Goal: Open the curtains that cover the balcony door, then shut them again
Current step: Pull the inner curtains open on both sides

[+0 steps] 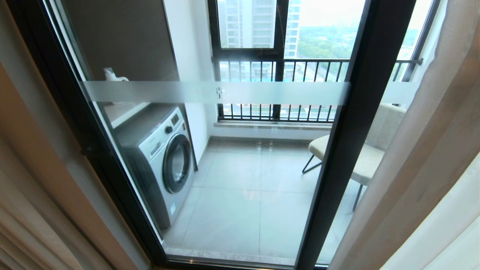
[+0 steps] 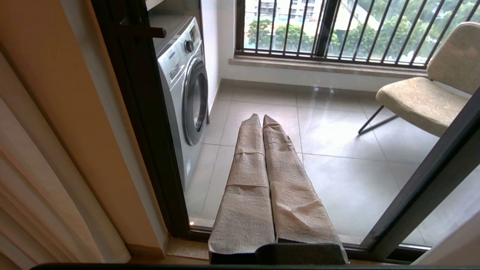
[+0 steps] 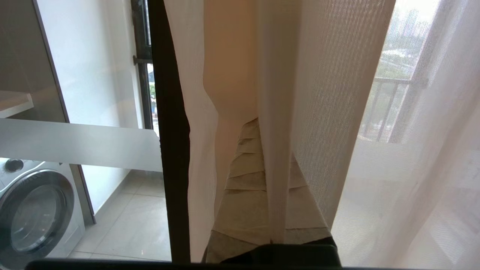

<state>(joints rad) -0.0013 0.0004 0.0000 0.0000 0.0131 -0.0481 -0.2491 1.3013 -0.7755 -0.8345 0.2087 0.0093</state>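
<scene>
The balcony door (image 1: 232,93) stands largely uncovered, its frosted stripe running across glass through which a washing machine (image 1: 161,157), a padded chair (image 1: 365,150) and the barred window railing (image 1: 285,90) are plain to see. The curtains (image 1: 420,157) hang gathered at either edge: beige drapes (image 1: 33,202) bunched against the frame on the robot's left, drape and white sheer (image 1: 450,225) on its right. In the right wrist view the right claw (image 3: 258,131), its cloth-wrapped fingers (image 3: 245,176) pressed together, is closed on a fold of the beige drape (image 3: 275,150), which runs down between them, with the sheer (image 3: 393,150) hanging just beside; the grip on the leading edge looks meant to let the arm draw the fabric along its rail. The left claw (image 2: 262,120) hangs low before the glass near the washing machine, fingers (image 2: 247,180) shut and empty, apparently parked out of the fabric's way. Judging by the bare glass, the opening half of the job appears done or nearly so, with the closing pull across the door yet to come.
</scene>
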